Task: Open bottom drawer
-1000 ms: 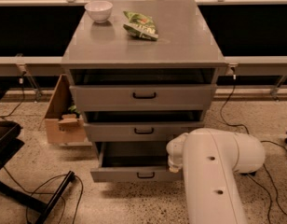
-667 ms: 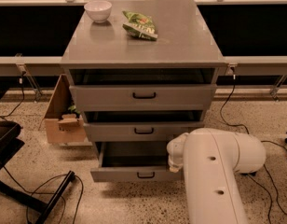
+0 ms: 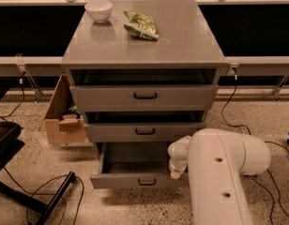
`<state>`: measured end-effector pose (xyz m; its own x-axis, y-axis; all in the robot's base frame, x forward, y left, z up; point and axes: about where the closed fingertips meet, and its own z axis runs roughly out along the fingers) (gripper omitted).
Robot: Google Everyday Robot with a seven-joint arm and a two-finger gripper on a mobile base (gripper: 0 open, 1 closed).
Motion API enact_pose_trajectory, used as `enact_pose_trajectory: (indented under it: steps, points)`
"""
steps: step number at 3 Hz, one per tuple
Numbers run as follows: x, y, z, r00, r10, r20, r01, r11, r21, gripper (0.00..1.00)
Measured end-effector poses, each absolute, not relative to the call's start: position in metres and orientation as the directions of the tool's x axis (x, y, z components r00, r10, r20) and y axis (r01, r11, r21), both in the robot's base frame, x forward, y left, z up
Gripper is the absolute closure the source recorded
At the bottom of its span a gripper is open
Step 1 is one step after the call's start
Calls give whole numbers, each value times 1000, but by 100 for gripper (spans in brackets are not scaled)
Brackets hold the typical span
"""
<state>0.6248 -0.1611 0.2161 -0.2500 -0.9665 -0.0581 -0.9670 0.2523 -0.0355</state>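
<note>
The bottom drawer [image 3: 130, 179] is the lowest of three grey drawers in a grey cabinet. It is pulled out, showing a plain grey tray inside, and has a small black bar handle [image 3: 147, 182]. My white arm [image 3: 224, 172] comes in from the lower right. My gripper [image 3: 177, 165] is at the drawer's right end, by its front edge, mostly hidden behind the arm's wrist.
The middle drawer [image 3: 144, 131] and top drawer [image 3: 144, 96] are slightly out. A white bowl [image 3: 98, 9] and a green snack bag [image 3: 142, 26] lie on the cabinet top. A cardboard box [image 3: 64, 114] stands left. Black chair legs [image 3: 22, 191] and cables lie on the floor.
</note>
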Motion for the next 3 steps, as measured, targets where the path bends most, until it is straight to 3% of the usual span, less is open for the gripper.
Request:
enact_pose_trajectory:
  steps: [1,3]
  points:
    - [625,-161,216,-250,-966,-58,-967,252,-35,74]
    - [625,-161,216,-250,-967,-58,-967,252,-35,12]
